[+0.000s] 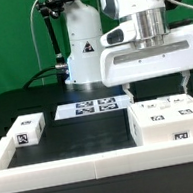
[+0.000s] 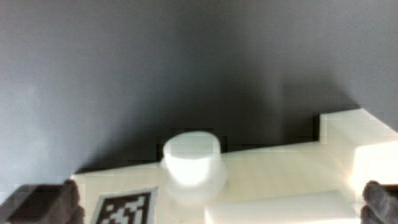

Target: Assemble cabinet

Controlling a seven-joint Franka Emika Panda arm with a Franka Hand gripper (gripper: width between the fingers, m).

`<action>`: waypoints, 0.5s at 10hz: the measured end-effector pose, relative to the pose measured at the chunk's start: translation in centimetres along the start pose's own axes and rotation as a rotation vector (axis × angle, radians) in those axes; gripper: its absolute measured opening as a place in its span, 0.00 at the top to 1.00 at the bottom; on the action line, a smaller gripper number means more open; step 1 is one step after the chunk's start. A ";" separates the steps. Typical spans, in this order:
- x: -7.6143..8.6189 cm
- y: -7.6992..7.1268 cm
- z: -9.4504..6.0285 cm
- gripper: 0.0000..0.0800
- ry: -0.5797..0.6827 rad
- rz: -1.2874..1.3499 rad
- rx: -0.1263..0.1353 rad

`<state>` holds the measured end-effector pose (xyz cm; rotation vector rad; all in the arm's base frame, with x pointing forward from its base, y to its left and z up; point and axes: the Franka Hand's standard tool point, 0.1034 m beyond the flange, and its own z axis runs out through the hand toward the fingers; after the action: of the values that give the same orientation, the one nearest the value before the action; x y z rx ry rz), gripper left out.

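The cabinet (image 1: 175,120) is a white box with black-and-white tags on its top and front. It lies on the black table at the exterior view's right. My gripper (image 1: 160,88) hangs just above it, open, with one finger toward each side of the box. In the wrist view the cabinet (image 2: 285,175) shows a round white peg (image 2: 192,160) and a tag (image 2: 121,208). The dark fingertips (image 2: 36,205) stand far apart at the two lower corners, and nothing is held between them.
A small white tagged cube (image 1: 29,130) sits at the exterior view's left. The marker board (image 1: 87,108) lies flat behind the middle. A low white wall (image 1: 85,167) runs along the table's front and left edges. The robot's base (image 1: 83,56) stands behind.
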<state>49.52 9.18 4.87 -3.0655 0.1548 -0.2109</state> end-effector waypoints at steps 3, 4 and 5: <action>-0.2 0.0 0.1 0.00 -0.002 -0.001 -0.001; -0.2 0.0 0.1 0.00 -0.002 -0.001 -0.001; -0.2 0.0 0.1 0.00 -0.002 -0.003 -0.001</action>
<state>49.31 9.25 4.71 -3.0667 0.1508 -0.2073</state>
